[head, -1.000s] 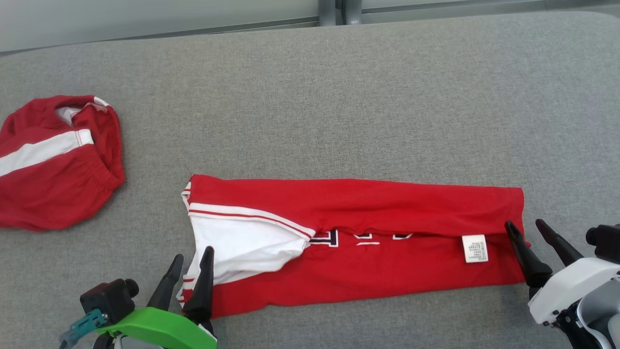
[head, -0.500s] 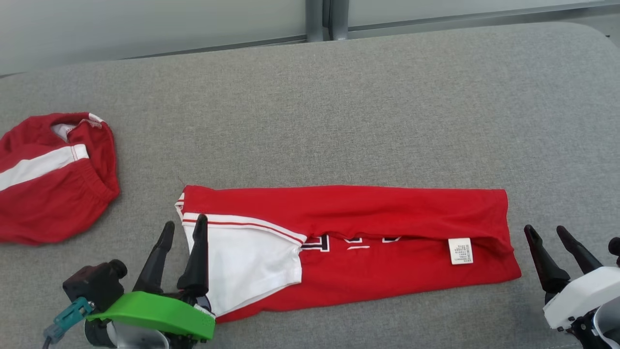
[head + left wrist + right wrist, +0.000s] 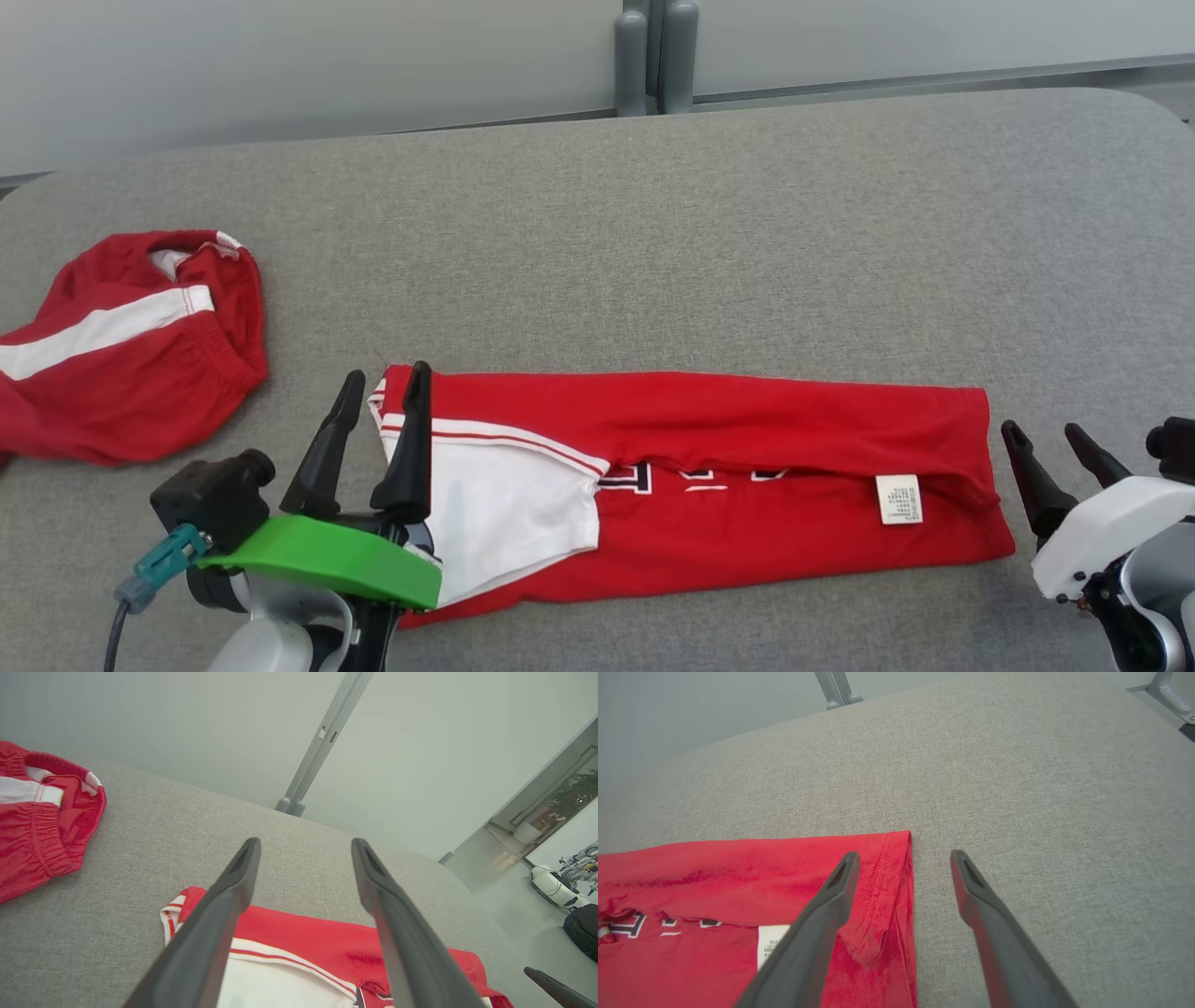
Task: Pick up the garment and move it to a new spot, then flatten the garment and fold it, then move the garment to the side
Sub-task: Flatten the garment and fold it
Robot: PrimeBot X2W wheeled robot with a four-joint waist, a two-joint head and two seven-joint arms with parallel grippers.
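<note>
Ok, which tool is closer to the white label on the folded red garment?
Right. The right tool sits just beyond the end of the garment nearest the label; the left tool is over the opposite, white-panelled end.

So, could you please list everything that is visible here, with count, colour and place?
shirt: one, red with a white panel, folded into a long strip at the table's middle
label: one, white, on the shirt near its right end
shorts: one, red with a white stripe, bunched at the far left
table: one, grey fabric top
posts: two, grey, behind the table
left gripper: one, dark fingers, open, at the shirt's left end
right gripper: one, dark fingers, open, beside the shirt's right end
</note>
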